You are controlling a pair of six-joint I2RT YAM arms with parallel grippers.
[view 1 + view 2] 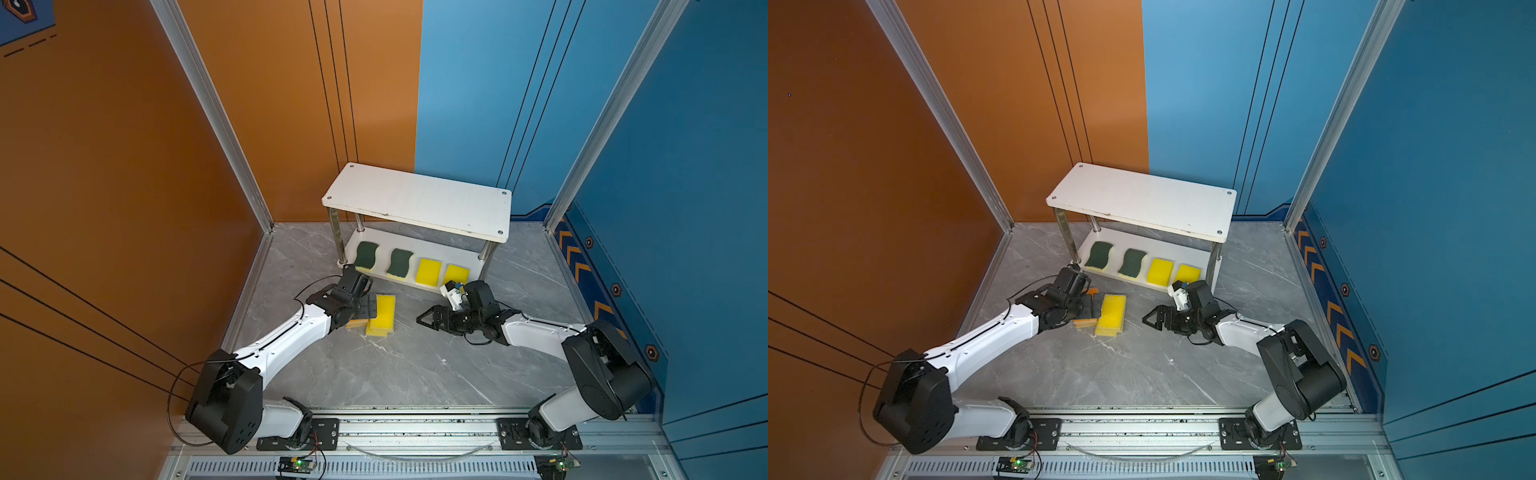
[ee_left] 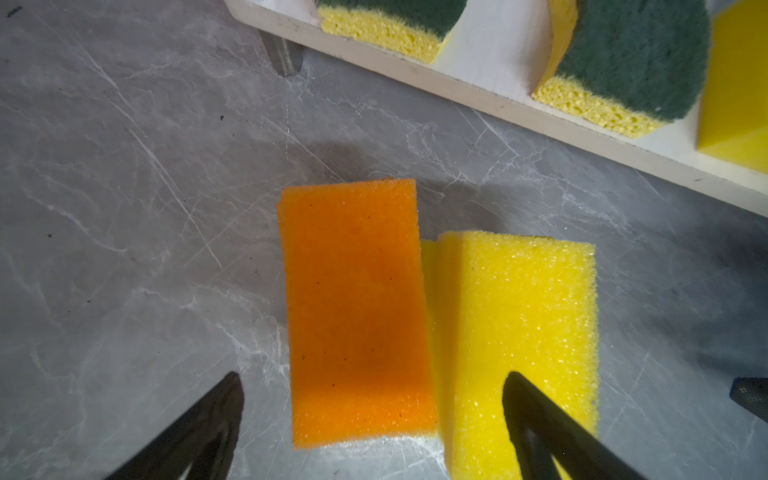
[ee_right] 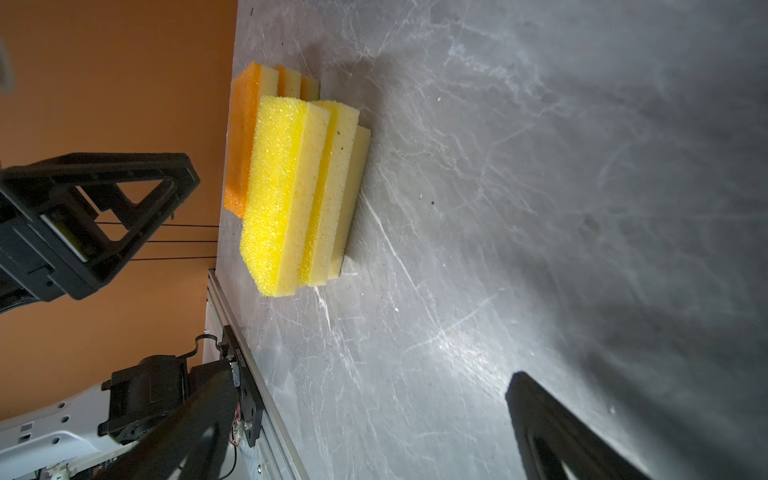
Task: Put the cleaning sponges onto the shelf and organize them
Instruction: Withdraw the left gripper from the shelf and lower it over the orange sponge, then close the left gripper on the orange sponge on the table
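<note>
The shelf [image 1: 415, 199] held on its lower board two green pads [image 1: 366, 254] and two yellow sponges [image 1: 428, 271], while on the floor an orange stack [image 2: 353, 311] lay under the left gripper [image 2: 374, 415], jaws apart, touching a yellow stack [image 1: 383, 311], and the right gripper [image 1: 428, 318] stood open nearby.

Shelf [image 1: 419, 201] lower board — two green pads [image 1: 366, 254], two yellow sponges [image 1: 429, 272]; orange stack [image 2: 353, 311], yellow stack [image 1: 383, 313] on floor.
</note>
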